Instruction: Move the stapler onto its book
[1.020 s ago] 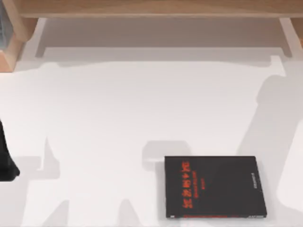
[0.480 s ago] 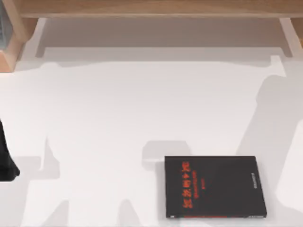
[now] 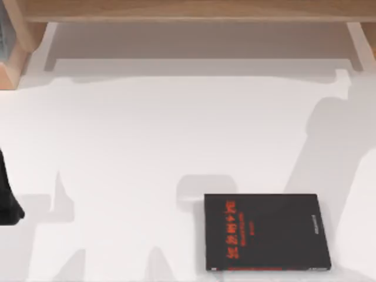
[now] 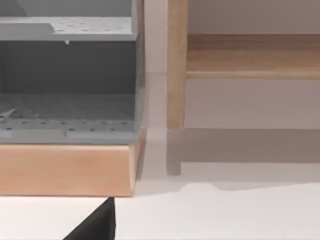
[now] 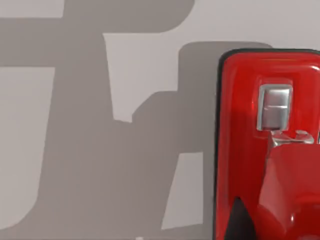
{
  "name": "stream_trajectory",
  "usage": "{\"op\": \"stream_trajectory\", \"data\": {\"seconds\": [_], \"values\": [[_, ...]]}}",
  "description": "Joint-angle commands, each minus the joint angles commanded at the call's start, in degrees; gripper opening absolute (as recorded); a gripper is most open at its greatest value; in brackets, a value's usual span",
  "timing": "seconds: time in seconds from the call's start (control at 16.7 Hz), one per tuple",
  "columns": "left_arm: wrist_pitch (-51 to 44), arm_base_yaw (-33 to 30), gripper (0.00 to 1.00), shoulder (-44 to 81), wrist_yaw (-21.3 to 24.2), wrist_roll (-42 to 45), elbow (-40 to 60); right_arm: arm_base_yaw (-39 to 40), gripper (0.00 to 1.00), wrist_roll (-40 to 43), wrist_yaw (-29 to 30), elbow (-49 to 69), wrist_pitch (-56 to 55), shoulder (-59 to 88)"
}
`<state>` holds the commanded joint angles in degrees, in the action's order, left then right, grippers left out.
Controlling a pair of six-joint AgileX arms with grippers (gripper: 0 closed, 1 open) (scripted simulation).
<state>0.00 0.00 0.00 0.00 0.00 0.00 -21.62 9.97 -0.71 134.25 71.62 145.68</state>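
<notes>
The book point(image 3: 267, 232) lies flat on the white table near the front edge, right of centre; it is black with red lettering. In the right wrist view the glossy red stapler point(image 5: 270, 150) is held in my right gripper above the table, seen close up, with a small metal plate near its squared end. A dark part of my right gripper point(image 5: 236, 222) shows right against the stapler's side. My left arm point(image 3: 7, 202) sits parked at the table's left edge, and a dark bit of its gripper point(image 4: 95, 226) shows in the left wrist view.
A wooden shelf point(image 3: 188, 10) runs along the back of the table. At the back left, a wooden frame point(image 4: 65, 170) holds grey perforated trays point(image 4: 67, 107), with a wooden post point(image 4: 176, 65) beside it. Arm shadows fall across the table's right side.
The arm shadow on the table's right side has shifted toward the left and the front. The book and the left arm have not moved.
</notes>
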Motion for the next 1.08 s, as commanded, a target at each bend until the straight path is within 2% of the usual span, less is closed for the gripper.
{"op": "stream_trajectory", "data": {"seconds": [0.3,0.54,0.78,1.08], "values": [[0.0,0.0,1.00,0.0,0.0,0.0,0.0,0.9,0.00,-6.0,0.5,-8.5,-3.5,-11.8],[0.0,0.0,1.00,0.0,0.0,0.0,0.0,6.0,0.00,-13.5,0.9,-17.3,-7.7,-23.2],[0.0,0.0,1.00,0.0,0.0,0.0,0.0,15.2,0.00,-22.3,1.4,-28.1,-11.3,-33.2],[0.0,0.0,1.00,0.0,0.0,0.0,0.0,30.6,0.00,-33.5,2.0,-42.9,-14.7,-41.1]]}}
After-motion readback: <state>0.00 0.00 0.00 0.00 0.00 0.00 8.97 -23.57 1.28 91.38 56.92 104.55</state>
